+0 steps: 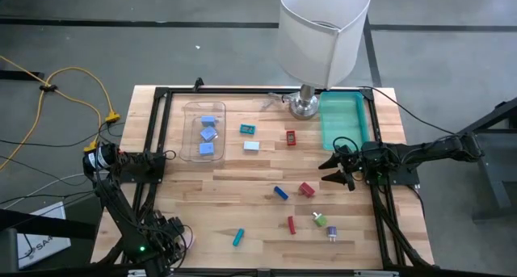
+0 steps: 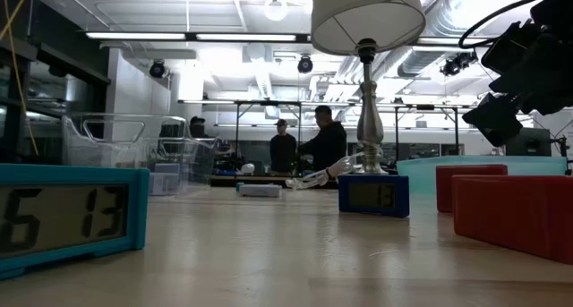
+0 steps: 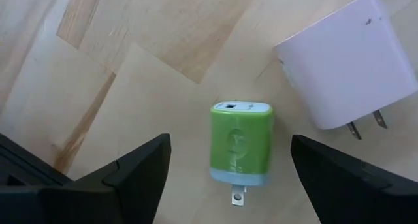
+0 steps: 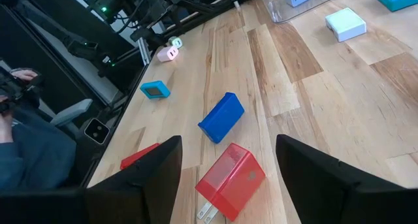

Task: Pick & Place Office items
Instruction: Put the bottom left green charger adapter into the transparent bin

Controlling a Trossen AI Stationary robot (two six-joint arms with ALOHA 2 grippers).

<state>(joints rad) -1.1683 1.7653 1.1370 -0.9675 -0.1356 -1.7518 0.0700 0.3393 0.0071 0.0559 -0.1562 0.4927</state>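
A small lime-green charger (image 3: 240, 144) lies flat on the wooden bench (image 3: 163, 48), its body rounded at the corners, with a pale blue band at one end, a single metal prong showing there, and a small port on the opposite face. It sits near the bench's 7 o'clock corner, between the two dark fingers of the left end effector (image 3: 230, 142), which stand wide open on either side of it with bare wood showing in both gaps, so nothing is gripped. Just beside the green charger, apart from it, lies a larger pinkish-white charger (image 3: 349, 67) with two prongs. Farther toward the middle of the bench are a teal piece (image 4: 155, 90), a dark blue block (image 4: 221, 117) and a red charger (image 4: 230, 179) lying on its side with its prongs showing. The right end effector (image 4: 228, 142) hovers at the 3 o'clock edge, above the red charger, fingers spread wide and empty. At about 11 o'clock a clear tray (image 1: 187, 152) holds light blue blocks (image 1: 209, 134); near 1 o'clock stand a teal bin (image 1: 326, 132) and a white-shaded lamp (image 1: 323, 27).
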